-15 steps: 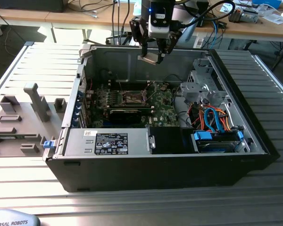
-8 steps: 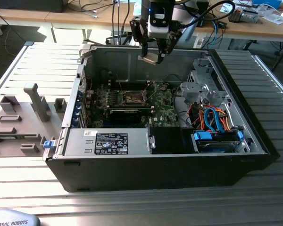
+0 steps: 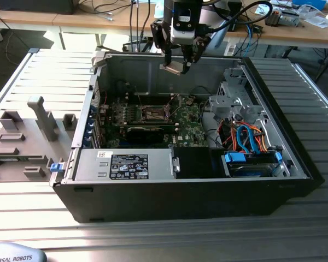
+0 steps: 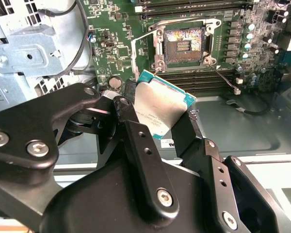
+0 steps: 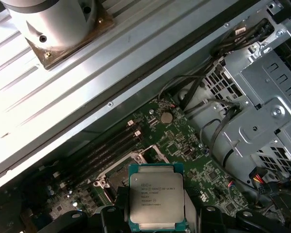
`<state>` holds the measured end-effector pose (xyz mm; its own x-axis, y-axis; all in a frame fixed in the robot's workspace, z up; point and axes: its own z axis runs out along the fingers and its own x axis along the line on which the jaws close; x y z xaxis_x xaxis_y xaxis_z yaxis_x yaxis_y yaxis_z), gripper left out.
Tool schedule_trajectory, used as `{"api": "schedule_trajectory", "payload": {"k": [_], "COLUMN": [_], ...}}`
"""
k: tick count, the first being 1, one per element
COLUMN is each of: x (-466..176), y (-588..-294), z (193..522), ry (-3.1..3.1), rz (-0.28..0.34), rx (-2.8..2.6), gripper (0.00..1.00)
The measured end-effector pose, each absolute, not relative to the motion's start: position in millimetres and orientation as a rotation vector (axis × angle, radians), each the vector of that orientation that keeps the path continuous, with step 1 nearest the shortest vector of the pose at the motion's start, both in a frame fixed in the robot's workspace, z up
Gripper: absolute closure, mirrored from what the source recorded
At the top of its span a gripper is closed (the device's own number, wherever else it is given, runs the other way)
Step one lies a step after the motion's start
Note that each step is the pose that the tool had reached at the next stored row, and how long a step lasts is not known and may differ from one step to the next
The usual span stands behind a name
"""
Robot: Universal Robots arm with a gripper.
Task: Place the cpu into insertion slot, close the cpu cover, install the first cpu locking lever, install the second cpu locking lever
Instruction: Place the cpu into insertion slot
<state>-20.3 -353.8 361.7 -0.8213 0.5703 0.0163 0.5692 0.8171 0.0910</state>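
Gripper (image 3: 177, 65): clamped on the cpu (image 4: 159, 110), high over the case (image 3: 153, 207)
Socket (image 4: 183, 46): uncovered, well below the cpu

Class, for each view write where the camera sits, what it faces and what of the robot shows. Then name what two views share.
Exterior view: off the arm, higher than the case, facing down into it; shows the gripper gripping the cpu.
Second wrist view: on the arm behind the fingers, facing past the cpu to the open socket.
First wrist view: on the arm, facing the cpu's top and the motherboard; gripper parts flank the cpu.
Shared: both wrist views show the cpu and socket.
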Motion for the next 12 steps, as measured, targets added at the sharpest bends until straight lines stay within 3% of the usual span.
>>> {"api": "schedule_trajectory", "payload": {"k": [12], "x": [-20.3], "y": [-353.8], "z": [361.6], "ry": [2.974], "rz": [0.144], "rx": [0.964], "gripper": [0.46]}}
